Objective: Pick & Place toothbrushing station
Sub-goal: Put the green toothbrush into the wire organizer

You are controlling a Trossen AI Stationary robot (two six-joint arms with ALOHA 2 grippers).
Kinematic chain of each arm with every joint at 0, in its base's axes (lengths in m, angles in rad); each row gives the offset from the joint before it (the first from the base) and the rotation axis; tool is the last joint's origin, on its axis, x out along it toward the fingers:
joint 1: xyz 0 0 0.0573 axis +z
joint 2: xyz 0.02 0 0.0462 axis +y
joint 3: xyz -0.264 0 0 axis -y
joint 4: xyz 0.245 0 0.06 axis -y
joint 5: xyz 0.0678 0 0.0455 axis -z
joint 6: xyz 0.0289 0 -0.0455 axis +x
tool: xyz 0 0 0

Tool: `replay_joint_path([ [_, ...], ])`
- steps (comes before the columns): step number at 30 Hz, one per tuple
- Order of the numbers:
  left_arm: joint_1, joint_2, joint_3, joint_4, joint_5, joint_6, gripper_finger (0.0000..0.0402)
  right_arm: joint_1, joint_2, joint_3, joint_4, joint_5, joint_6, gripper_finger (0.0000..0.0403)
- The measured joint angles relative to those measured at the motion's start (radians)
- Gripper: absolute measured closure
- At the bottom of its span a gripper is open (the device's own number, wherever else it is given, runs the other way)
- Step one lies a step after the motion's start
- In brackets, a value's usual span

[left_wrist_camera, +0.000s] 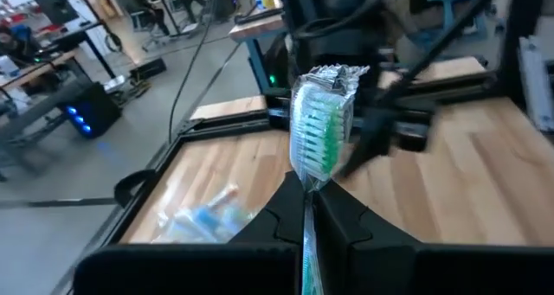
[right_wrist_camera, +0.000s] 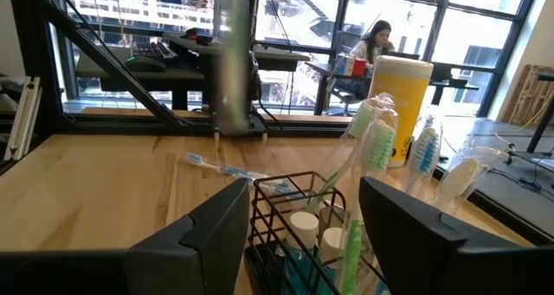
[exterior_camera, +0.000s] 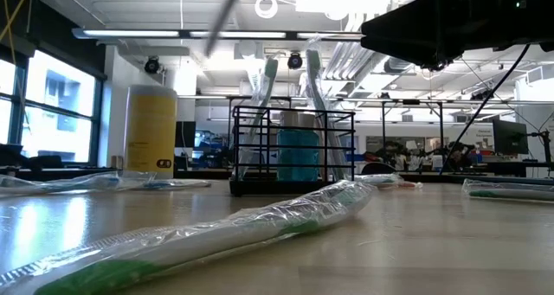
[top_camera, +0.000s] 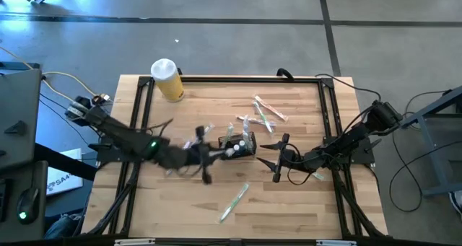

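Note:
The toothbrushing station, a black mesh caddy (top_camera: 238,145), stands on its base at the table's middle with upright wrapped toothbrushes and a teal cup inside; it also shows in the low view (exterior_camera: 290,148) and the right wrist view (right_wrist_camera: 299,213). My left gripper (top_camera: 208,158) is just left of the caddy, shut on a wrapped green-bristled toothbrush (left_wrist_camera: 320,122). My right gripper (top_camera: 279,159) is open and empty just right of the caddy, its fingers (right_wrist_camera: 195,234) pointing at it. My left gripper pinches the wrapped toothbrush by its handle (left_wrist_camera: 306,210) between its two fingers. The brush runs along the fingers, and its green-bristled head (left_wrist_camera: 322,113) sticks out past the fingertips toward the right arm. The head is clear of the table.
A yellow cylinder with a white lid (top_camera: 167,78) stands at the far left. Several wrapped toothbrushes lie at the far right (top_camera: 266,112), one lies near the front edge (top_camera: 234,201), and one lies under the right arm (top_camera: 317,175). Black rails frame the table.

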Motion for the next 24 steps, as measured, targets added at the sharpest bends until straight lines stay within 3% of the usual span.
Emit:
replay_joint_path([
  [7,0.231,0.0,-0.122,0.287,0.33,0.007,0.0401,0.0,0.0,0.0,0.0,0.0,-0.018,0.0191],
  [10,0.289,0.0,-0.166,0.378,0.42,-0.002,0.0401,0.0,0.0,0.0,0.0,0.0,-0.026,0.0191],
  [24,0.333,0.0,-0.31,0.542,0.418,0.004,0.0401,0.0,0.0,0.0,-0.001,-0.052,0.022,0.0191],
])
